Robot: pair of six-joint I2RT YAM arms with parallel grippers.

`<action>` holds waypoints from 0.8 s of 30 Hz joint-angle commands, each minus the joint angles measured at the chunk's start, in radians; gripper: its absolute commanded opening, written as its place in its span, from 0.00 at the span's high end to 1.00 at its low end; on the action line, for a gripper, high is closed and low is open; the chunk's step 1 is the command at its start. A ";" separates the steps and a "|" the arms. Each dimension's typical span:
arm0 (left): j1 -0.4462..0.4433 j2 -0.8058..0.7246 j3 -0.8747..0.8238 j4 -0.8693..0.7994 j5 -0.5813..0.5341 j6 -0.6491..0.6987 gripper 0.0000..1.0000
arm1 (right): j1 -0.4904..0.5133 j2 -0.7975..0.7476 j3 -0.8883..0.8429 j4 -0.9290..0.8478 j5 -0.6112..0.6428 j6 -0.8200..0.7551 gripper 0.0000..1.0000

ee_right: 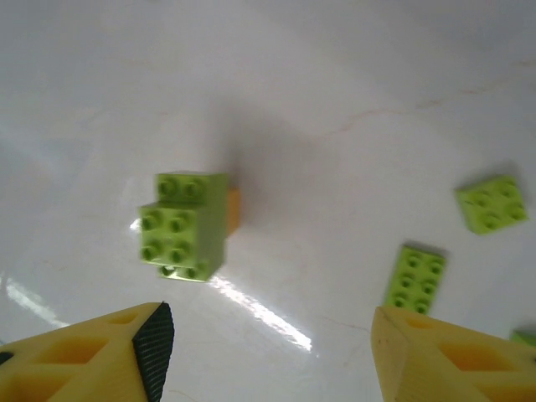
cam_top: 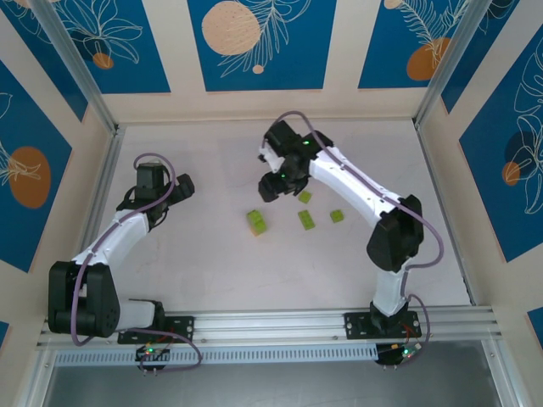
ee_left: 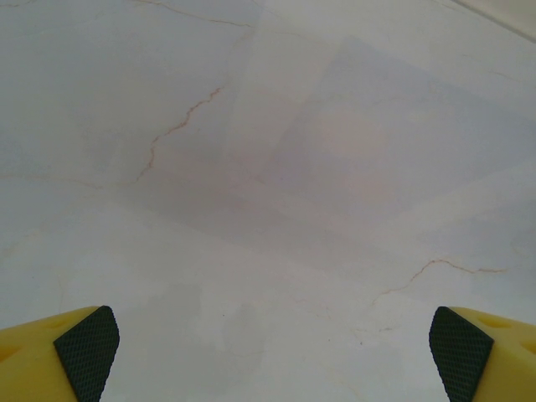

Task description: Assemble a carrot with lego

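— Right jaws, how do they stand?
— Apart, nothing between them. The carrot [ee_right: 184, 226] lies on the surface [ee_right: 335, 84] just ahead, slightly left, studs up, its long axis running away from them, across their closing line. Its orange brick [ee_right: 234, 209] peeks out on the side toward the loose green bricks [ee_right: 416, 279].
— And the left jaws?
— Wide apart, far from it; the right arm [cam_top: 365, 195] is nearer.

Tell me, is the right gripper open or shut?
Open. The right gripper shows both fingers wide apart, nothing between them; the green brick stack stands free on the table.
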 commanded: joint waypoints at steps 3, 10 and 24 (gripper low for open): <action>0.005 -0.026 0.030 -0.009 0.011 0.013 0.02 | -0.072 0.002 -0.228 0.077 0.033 0.023 0.35; 0.007 -0.024 0.023 -0.001 0.018 0.011 0.02 | -0.143 0.023 -0.431 0.231 -0.009 0.030 0.36; 0.006 -0.007 0.028 0.001 0.014 0.012 0.02 | -0.175 0.118 -0.415 0.275 -0.038 0.004 0.40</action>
